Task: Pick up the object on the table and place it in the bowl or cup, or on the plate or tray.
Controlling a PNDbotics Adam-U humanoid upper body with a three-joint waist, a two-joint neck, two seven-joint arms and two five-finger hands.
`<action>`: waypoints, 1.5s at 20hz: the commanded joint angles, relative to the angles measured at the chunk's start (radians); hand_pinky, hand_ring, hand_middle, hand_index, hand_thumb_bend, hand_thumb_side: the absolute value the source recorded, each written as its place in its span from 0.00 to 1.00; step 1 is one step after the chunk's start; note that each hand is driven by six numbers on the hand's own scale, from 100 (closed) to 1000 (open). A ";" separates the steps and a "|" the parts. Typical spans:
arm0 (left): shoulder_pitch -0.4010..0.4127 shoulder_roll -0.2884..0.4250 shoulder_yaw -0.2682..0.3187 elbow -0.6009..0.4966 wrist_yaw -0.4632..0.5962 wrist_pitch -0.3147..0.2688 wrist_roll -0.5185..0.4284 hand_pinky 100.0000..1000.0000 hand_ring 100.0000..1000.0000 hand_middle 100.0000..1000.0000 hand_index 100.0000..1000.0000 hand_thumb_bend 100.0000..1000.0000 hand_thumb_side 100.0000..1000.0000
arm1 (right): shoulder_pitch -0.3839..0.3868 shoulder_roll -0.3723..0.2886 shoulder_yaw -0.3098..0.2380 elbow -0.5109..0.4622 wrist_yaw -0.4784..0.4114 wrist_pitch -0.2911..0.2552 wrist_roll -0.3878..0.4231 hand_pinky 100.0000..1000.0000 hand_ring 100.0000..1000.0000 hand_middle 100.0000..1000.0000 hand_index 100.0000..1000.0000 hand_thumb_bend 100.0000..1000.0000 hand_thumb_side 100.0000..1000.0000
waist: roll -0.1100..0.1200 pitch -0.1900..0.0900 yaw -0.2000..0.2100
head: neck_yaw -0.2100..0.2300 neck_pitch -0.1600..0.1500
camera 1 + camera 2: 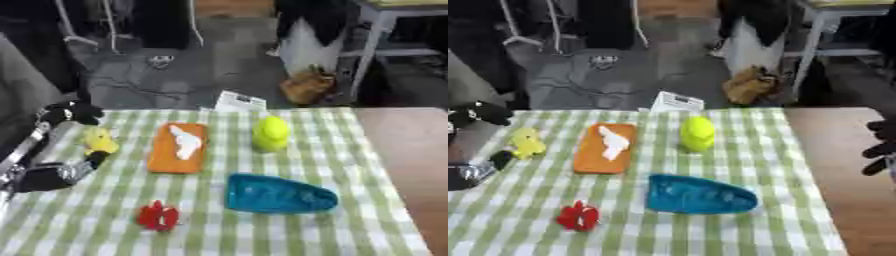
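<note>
A small yellow toy (99,140) lies on the checked cloth at the far left. My left hand (54,175) sits just below it, open, with one straight fingertip (94,158) touching the toy's lower edge. A red object (158,216) lies near the front. An orange tray (166,155) holds a white piece (185,142). Beside the tray stands a yellow-green ball (271,133), and a blue dish (278,195) lies in front of the ball. My right hand (880,146) hangs open off the table's right side, holding nothing.
A black shape (75,112) sits at the cloth's far left corner, above the yellow toy. Bare brown tabletop (411,150) runs along the right of the cloth. A white paper (239,102) lies at the far edge. Beyond are floor, cables and furniture legs.
</note>
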 commanded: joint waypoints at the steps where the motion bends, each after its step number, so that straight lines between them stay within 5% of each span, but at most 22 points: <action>1: -0.004 0.022 0.009 -0.012 0.006 -0.001 -0.006 0.69 0.66 0.70 0.87 0.35 0.38 | -0.007 -0.025 -0.007 -0.024 0.005 0.000 -0.002 0.44 0.55 0.70 0.66 0.00 0.67 | -0.001 -0.026 0.000 | 0.002 0.002; 6: -0.004 0.022 0.010 -0.011 0.005 -0.001 -0.008 0.69 0.66 0.70 0.87 0.35 0.38 | -0.007 -0.025 -0.006 -0.024 0.006 0.001 -0.001 0.44 0.55 0.70 0.66 0.00 0.67 | -0.001 -0.026 0.001 | 0.003 0.031; 10: -0.001 0.024 0.009 -0.011 0.002 -0.005 -0.016 0.70 0.67 0.70 0.87 0.34 0.39 | -0.005 -0.025 -0.007 -0.024 0.006 0.001 -0.001 0.44 0.55 0.70 0.66 0.00 0.67 | -0.001 -0.026 0.000 | 0.008 0.099; 15: 0.000 0.026 0.009 -0.009 -0.001 -0.009 -0.020 0.70 0.67 0.70 0.87 0.33 0.39 | -0.003 -0.024 -0.006 -0.024 0.006 0.002 -0.003 0.44 0.55 0.70 0.66 0.00 0.67 | 0.000 -0.023 0.002 | 0.014 0.138; 22: -0.006 0.044 -0.006 -0.007 -0.035 -0.030 -0.061 0.70 0.67 0.68 0.86 0.29 0.37 | -0.001 -0.024 -0.004 -0.024 0.006 0.002 -0.001 0.44 0.55 0.70 0.66 0.00 0.67 | 0.001 -0.022 0.001 | 0.012 0.153; 26: -0.023 0.090 -0.052 0.018 -0.102 -0.086 -0.149 0.70 0.66 0.66 0.87 0.24 0.37 | -0.001 -0.026 -0.002 -0.024 0.005 0.002 0.002 0.44 0.55 0.70 0.66 0.00 0.67 | 0.002 -0.024 0.000 | 0.012 0.152; 30: -0.064 0.144 -0.123 0.075 -0.192 -0.159 -0.213 0.69 0.69 0.69 0.88 0.29 0.38 | 0.001 -0.029 0.000 -0.024 0.005 0.003 0.005 0.44 0.55 0.70 0.66 0.00 0.67 | 0.004 -0.028 -0.004 | 0.011 0.149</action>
